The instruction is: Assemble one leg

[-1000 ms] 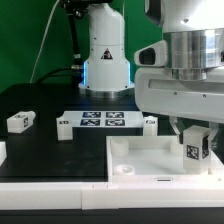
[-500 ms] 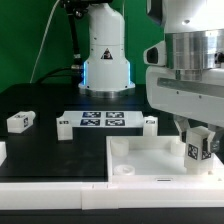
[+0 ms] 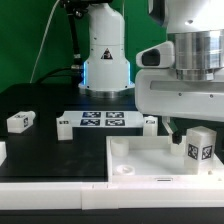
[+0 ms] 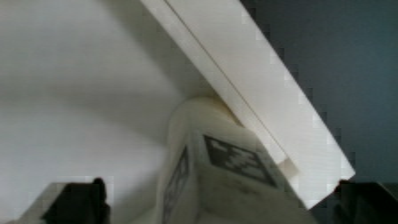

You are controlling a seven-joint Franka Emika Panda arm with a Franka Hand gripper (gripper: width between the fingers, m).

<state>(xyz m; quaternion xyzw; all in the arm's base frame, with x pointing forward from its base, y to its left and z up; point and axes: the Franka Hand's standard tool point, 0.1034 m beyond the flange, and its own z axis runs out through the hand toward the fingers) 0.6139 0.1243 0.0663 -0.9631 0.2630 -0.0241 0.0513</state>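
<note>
Leg [image 3: 201,148] stands upright on the panel [image 3: 140,158], tag outward; fingers [image 4: 75,201] apart, clear.

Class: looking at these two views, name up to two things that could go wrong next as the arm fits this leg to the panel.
1. The leg stands at the panel corner but looks slightly tilted; it may be poorly seated and topple.
2. The tool hangs close above; a sideways move could knock the leg.

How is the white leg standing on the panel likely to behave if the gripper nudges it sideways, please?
The leg looks like rigid moulded plastic, so it probably won't flex. Upright and taller than wide, it may tip. On the smooth white panel, it could also slide.
</note>
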